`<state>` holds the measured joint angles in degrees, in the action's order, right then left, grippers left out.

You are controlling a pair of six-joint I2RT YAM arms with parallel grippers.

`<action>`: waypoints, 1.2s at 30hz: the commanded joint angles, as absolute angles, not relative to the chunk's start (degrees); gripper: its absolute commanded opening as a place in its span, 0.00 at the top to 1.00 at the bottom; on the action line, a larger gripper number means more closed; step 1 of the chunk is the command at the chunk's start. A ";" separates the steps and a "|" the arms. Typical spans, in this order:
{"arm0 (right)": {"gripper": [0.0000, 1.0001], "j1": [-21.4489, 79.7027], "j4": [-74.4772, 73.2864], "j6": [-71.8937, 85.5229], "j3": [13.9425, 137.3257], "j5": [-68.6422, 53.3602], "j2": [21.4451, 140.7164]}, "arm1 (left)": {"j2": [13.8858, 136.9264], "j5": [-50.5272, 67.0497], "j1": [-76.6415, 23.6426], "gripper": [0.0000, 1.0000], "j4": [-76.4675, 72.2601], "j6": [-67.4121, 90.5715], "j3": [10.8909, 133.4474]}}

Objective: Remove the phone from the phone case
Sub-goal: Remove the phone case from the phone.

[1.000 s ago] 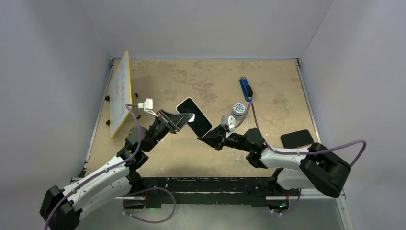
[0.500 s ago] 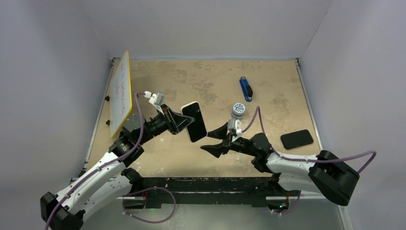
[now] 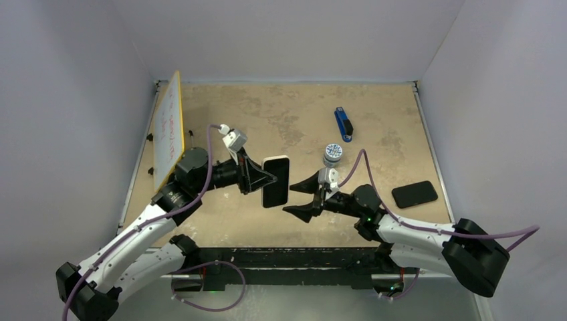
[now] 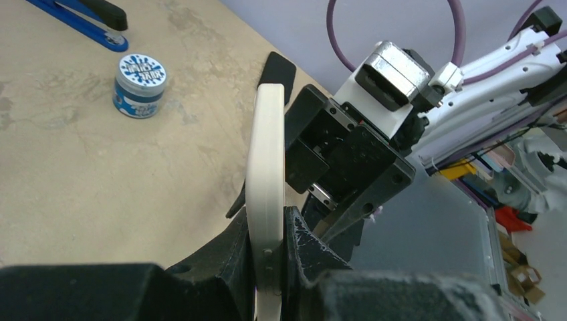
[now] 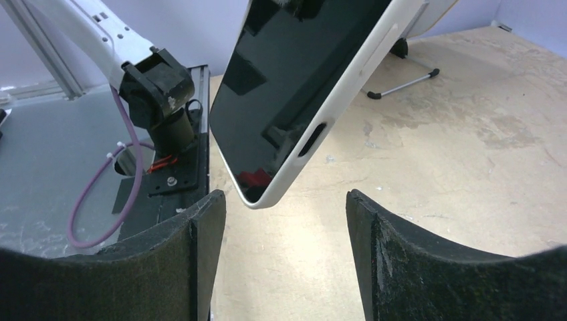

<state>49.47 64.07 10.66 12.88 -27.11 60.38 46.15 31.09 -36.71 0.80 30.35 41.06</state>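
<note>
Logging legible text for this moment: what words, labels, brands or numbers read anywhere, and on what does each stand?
Nothing can be quoted with certainty.
jar lid: blue print on white, letters too blurred to read.
whiteboard: red handwriting, too small and steeply angled to read.
phone screen: dark, no text.
phone case: plain white, no brand showing.
stapler: no marking visible.

Reaching inward from the near edge of the tabletop (image 3: 281, 114) with both arms; clamping the phone (image 3: 276, 182) in the left pincer (image 3: 266, 180); holding the right pincer (image 3: 291, 199) spread wide, just apart, facing it.
</note>
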 commanded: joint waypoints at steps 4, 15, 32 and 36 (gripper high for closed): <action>0.34 49.21 62.04 6.59 16.60 -33.21 59.55 | 47.50 39.41 -36.11 1.00 -5.15 29.50 45.26; 0.48 49.21 60.96 4.20 18.85 -43.26 62.14 | 49.13 43.63 -34.64 1.00 -5.45 29.55 45.77; 0.90 49.19 53.73 -5.35 23.04 -45.84 66.04 | 52.32 48.95 -31.68 1.00 -8.03 31.19 45.20; 1.00 49.22 52.25 -11.46 23.05 -45.03 66.09 | 53.20 50.05 -30.53 1.00 -7.64 31.71 45.70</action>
<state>49.04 52.93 -2.59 20.78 -43.83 66.00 52.77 48.10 -31.44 -2.07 29.87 42.33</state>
